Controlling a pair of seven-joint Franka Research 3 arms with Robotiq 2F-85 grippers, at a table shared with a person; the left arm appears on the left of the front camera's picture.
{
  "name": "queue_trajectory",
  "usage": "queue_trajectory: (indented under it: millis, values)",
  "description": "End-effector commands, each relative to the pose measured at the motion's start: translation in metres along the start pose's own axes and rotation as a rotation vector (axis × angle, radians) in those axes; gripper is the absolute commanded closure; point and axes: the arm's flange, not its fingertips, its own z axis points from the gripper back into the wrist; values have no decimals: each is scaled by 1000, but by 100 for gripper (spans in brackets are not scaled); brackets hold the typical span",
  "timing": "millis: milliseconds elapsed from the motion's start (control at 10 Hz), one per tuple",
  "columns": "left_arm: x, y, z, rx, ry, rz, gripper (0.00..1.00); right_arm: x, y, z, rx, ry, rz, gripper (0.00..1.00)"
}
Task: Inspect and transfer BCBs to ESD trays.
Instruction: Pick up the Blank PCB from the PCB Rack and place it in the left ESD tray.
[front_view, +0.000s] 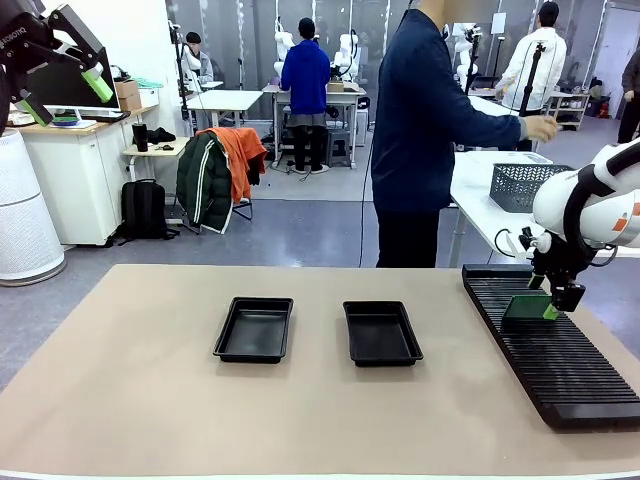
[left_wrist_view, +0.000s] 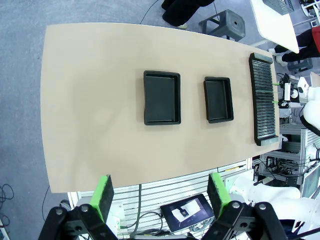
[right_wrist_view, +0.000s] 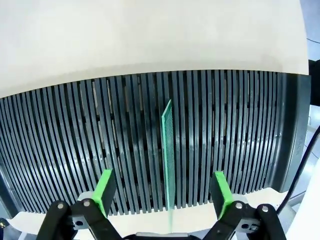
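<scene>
A long black slotted rack (front_view: 572, 372) lies at my right on the tan table (front_view: 130, 400). Beyond it I see a grey mesh basket (front_view: 528, 187).

The table top (front_view: 120, 390) looked a smooth, matt beige sheet, and the left tray (front_view: 250, 357) and the right tray (front_view: 385, 361) were black moulded plastic, dull on the floor with a faint sheen along the rims. At the right, the long rack (front_view: 565, 380) was black ribbed plastic with a soft gloss on its ridges, and the board (right_wrist_view: 168, 145) was a thin, stiff green sheet with a fine, grainy matt face. The right arm (front_view: 585, 205) wore a smooth glossy white shell, and the pads (right_wrist_view: 106, 187) of the right gripper (right_wrist_view: 163, 189) were plain matt green on black.
</scene>
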Motion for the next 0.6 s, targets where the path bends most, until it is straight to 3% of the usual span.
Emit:
queue_trajectory:
  millis: [0,300,500]
  values:
    - [-1,1,0,12,1,-4,0,0,1,3,5,0,2,0]
    - [-1,1,0,12,1,-4,0,0,0,0,-1,0,0,0]
    - [-1,1,0,12,1,-4,0,-2,1,-1,-13,-5,27,9]
